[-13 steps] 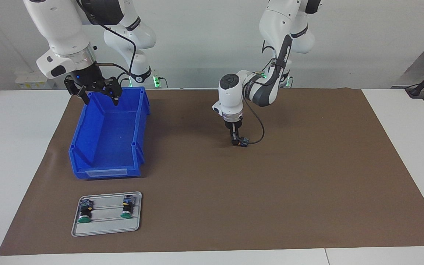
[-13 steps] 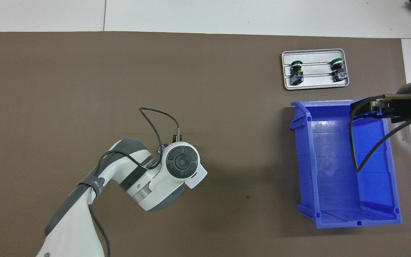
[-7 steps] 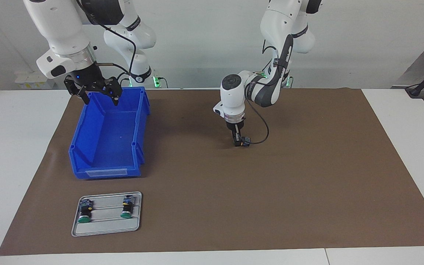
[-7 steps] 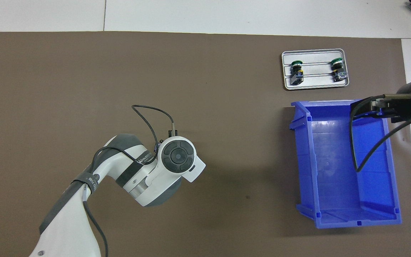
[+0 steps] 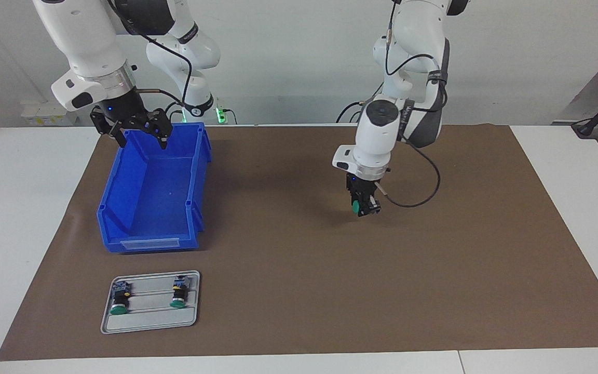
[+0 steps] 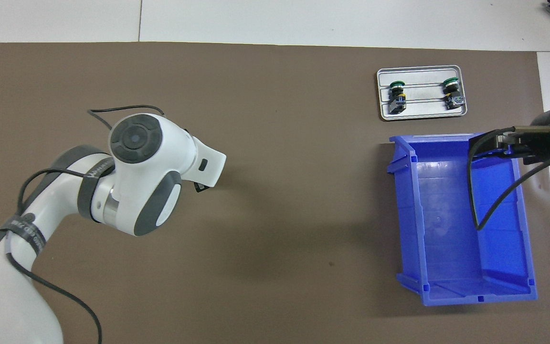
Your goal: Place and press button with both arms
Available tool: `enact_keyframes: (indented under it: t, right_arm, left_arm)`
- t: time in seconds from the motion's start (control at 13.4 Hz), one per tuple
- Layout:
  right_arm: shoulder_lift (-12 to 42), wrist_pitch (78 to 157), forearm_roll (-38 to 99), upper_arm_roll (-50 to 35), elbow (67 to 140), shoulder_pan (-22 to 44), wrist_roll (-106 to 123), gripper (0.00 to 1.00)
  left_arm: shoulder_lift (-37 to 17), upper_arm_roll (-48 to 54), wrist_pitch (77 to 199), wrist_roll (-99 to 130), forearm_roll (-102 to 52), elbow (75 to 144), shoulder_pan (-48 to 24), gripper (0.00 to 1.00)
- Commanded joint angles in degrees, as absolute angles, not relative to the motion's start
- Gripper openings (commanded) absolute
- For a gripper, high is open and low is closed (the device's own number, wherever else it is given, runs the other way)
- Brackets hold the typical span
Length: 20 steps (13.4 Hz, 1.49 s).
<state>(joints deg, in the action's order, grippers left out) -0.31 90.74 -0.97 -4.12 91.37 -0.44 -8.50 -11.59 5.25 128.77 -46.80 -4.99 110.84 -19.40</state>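
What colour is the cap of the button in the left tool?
Green; the button shows best in the facing view.

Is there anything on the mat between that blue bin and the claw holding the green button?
Nothing: bare brown mat lies between the blue bin and the left gripper gripping the button, clearest in the facing view.

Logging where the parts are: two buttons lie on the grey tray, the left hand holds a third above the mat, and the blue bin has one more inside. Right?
Not quite. The blue bin is empty, as the overhead view shows. The rest stands: two buttons lie on the grey tray, and the left hand holds a third button above the mat.
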Motion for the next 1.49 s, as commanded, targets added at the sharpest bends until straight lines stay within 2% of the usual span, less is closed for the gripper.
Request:
enact_keyframes:
  t: [0.0,0.15,0.37,0.52,0.97,1.41]
  right_arm:
    - [-1.49,90.79,0.26,-4.66,92.55,-1.49,-7.12,1.0]
    - [-1.49,90.79,0.26,-4.66,92.55,-1.49,-7.12,1.0]
    - [-1.49,90.79,0.26,-4.66,92.55,-1.49,-7.12,1.0]
    - [-1.49,90.79,0.26,-4.66,92.55,-1.49,-7.12,1.0]
    - [-1.49,90.79,0.26,-4.66,92.55,-1.49,-7.03,1.0]
    - [-1.49,90.79,0.26,-4.66,92.55,-1.49,-7.03,1.0]
  left_arm:
    - [-7.83,5.8,128.14,-54.11,-19.63,113.11,-13.73,0.09]
    - [-5.81,5.71,129.19,-59.13,-29.48,116.26,-10.82,0.09]
    - [-3.08,5.71,143.48,-72.73,-44.94,126.61,-10.02,0.08]
    - [-1.24,5.71,146.25,-80.99,-56.45,131.02,-10.11,0.04]
    - [-0.52,5.71,145.99,-100.25,-81.79,135.35,-10.37,0.0]
    - [-0.7,5.71,140.2,-115.47,-95.68,138.43,-10.63,0.0]
